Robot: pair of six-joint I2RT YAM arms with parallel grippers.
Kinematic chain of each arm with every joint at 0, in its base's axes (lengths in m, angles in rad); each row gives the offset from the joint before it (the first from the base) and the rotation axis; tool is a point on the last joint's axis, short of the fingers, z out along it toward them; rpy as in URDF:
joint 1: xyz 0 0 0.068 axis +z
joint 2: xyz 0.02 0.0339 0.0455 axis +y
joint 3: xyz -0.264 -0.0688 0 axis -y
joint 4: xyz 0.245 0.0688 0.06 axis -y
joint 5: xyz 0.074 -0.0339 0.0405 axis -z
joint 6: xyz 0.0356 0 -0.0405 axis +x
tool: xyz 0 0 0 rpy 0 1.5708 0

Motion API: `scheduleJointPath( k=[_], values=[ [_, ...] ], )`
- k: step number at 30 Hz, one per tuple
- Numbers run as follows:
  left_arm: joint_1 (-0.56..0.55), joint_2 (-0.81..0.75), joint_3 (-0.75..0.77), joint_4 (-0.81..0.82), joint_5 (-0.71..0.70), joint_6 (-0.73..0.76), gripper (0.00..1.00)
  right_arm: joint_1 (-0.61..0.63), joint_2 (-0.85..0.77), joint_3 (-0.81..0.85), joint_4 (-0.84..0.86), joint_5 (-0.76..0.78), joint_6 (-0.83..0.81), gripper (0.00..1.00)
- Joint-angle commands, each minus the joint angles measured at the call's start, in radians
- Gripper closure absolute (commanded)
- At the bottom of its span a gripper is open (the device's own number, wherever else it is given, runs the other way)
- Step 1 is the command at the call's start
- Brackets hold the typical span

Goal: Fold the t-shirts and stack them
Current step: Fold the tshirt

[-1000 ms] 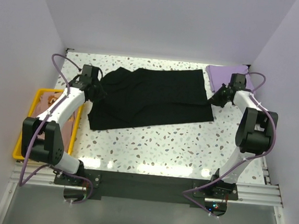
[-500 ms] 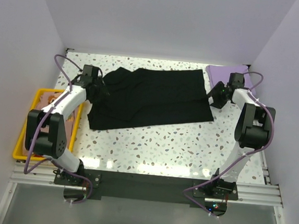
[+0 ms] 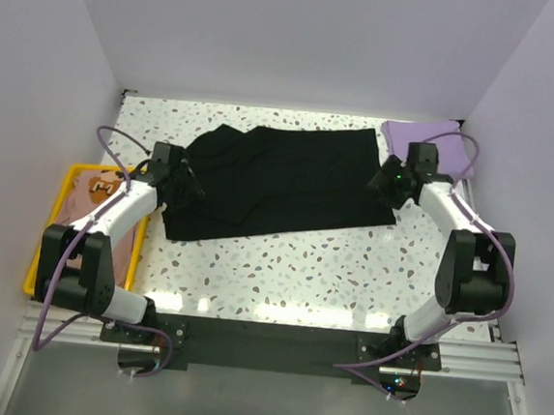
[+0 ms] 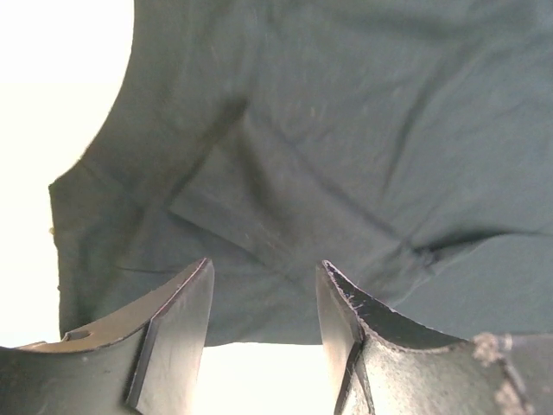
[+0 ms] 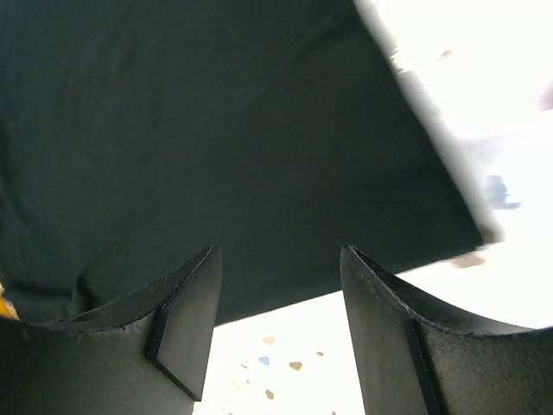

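The large black t-shirt (image 3: 284, 179) lies spread across the middle of the speckled table, wrinkled at its left end. My left gripper (image 3: 184, 182) hovers at the shirt's left edge, open, nothing between its fingers (image 4: 177, 333); black cloth (image 4: 328, 156) fills that wrist view. My right gripper (image 3: 388, 183) stands open above the shirt's right edge, its jaws empty over the hem (image 5: 259, 173). A folded lavender-purple t-shirt (image 3: 409, 141) sits at the back right corner. The peach-tan t-shirt with brown print (image 3: 98, 197) lies in the tray at the left.
A yellow plastic tray (image 3: 46, 246) stands at the table's left edge beside my left arm. White walls close in the back and both sides. Bare speckled tabletop (image 3: 301, 268) runs between the black shirt and the arm bases.
Both grippers have opened above the black shirt. The left gripper moved slightly toward the near side, and the right one moved left over the shirt's right edge.
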Motion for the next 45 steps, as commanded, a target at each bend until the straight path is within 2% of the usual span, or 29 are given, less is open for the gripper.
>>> scheduleJointPath(
  k=[1, 2, 8, 14, 23, 29, 32, 35, 40, 42, 45],
  values=[
    [-0.06, 0.046, -0.01, 0.067, 0.019, -0.045, 0.45, 0.177, -0.01, -0.004, 0.044, 0.063, 0.017, 0.4],
    [-0.067, 0.061, -0.016, 0.076, 0.022, -0.045, 0.45, 0.254, -0.006, 0.0, 0.055, 0.077, 0.022, 0.4],
    [-0.074, 0.109, -0.037, 0.128, 0.043, -0.048, 0.5, 0.515, 0.078, 0.071, 0.124, 0.097, 0.04, 0.42],
    [-0.052, 0.103, -0.019, 0.133, 0.077, -0.025, 0.5, 0.697, 0.198, 0.174, 0.183, 0.096, 0.063, 0.42],
    [0.02, -0.009, 0.029, 0.062, 0.094, 0.028, 0.48, 0.834, 0.341, 0.218, 0.325, 0.094, 0.209, 0.42],
    [0.028, -0.043, 0.041, 0.044, 0.106, 0.044, 0.48, 0.86, 0.379, 0.195, 0.437, 0.108, 0.298, 0.43],
    [0.029, -0.045, 0.04, 0.042, 0.112, 0.05, 0.48, 0.86, 0.402, 0.2, 0.459, 0.114, 0.322, 0.49],
    [0.031, -0.041, 0.036, 0.047, 0.12, 0.051, 0.48, 0.86, 0.425, 0.217, 0.471, 0.114, 0.341, 0.6],
    [0.032, -0.038, 0.036, 0.049, 0.125, 0.061, 0.48, 0.86, 0.45, 0.258, 0.457, 0.114, 0.371, 0.87],
    [0.032, -0.035, 0.035, 0.049, 0.123, 0.064, 0.48, 0.851, 0.451, 0.273, 0.456, 0.128, 0.384, 0.93],
    [0.032, -0.031, 0.032, 0.053, 0.128, 0.073, 0.49, 0.831, 0.454, 0.29, 0.451, 0.125, 0.41, 0.98]
  ],
)
